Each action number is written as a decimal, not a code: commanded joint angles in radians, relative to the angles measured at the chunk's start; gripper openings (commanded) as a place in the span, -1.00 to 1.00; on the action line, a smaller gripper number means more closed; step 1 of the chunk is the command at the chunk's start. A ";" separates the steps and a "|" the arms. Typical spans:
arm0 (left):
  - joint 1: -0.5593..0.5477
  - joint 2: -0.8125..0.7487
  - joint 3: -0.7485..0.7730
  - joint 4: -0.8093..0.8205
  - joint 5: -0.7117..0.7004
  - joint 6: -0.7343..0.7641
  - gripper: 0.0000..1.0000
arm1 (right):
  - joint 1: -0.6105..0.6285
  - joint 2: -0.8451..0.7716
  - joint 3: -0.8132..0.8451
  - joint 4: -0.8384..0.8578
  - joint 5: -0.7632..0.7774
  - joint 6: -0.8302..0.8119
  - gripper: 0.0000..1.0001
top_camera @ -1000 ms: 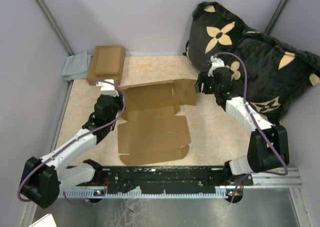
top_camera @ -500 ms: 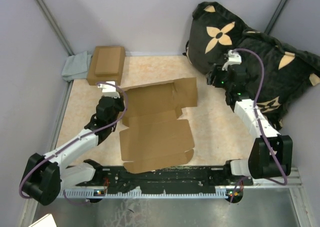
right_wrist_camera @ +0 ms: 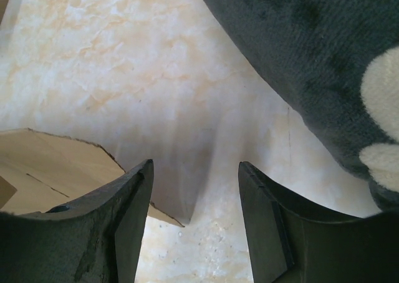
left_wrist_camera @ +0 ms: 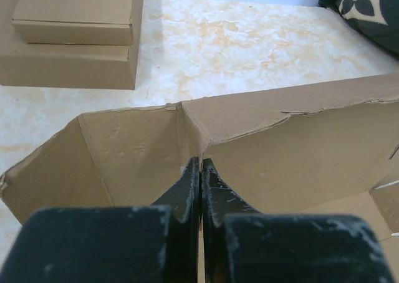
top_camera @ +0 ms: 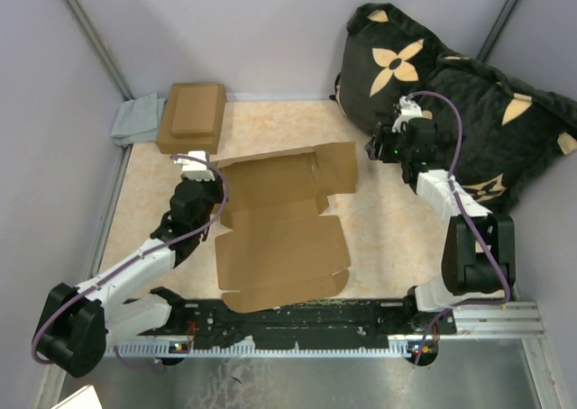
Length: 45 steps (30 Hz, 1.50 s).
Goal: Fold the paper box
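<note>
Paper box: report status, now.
Left gripper shut at raised wall of paper box. Right gripper open, empty, off its corner. Black pillow crowds right arm.

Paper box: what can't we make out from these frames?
- Left wrist: whether the shut left gripper pinches cardboard; its own fingers cover the paper box wall there.
- Top external: the box's left edge, under the left gripper.
- Right wrist: only a box corner shows; the frame edge and a finger of the open right gripper hide the rest.
- Top external: grey cloth partly behind the stacked boxes.
</note>
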 commanded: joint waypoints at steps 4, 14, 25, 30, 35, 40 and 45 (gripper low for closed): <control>-0.011 -0.031 -0.019 0.067 0.024 0.014 -1.00 | 0.005 0.077 -0.010 0.161 -0.094 -0.055 0.14; -0.014 -0.034 -0.018 0.067 0.025 0.017 -1.00 | 0.007 0.111 -0.108 0.353 -0.354 -0.045 0.13; -0.024 -0.058 -0.033 0.071 0.027 0.000 -1.00 | 0.070 -0.077 -0.241 0.322 -0.533 -0.036 0.10; -0.031 -0.080 -0.045 0.065 0.028 -0.006 -1.00 | 0.163 -0.124 -0.242 0.244 -0.491 -0.070 0.13; -0.039 -0.104 -0.105 0.087 0.033 -0.031 -1.00 | 0.195 -0.165 -0.275 0.231 -0.446 -0.057 0.18; -0.052 -0.129 -0.162 0.109 0.033 -0.046 -1.00 | 0.223 -0.193 -0.309 0.217 -0.376 -0.064 0.23; -0.065 -0.165 -0.203 0.138 0.027 -0.021 -1.00 | 0.244 -0.205 -0.339 0.239 -0.376 -0.079 0.30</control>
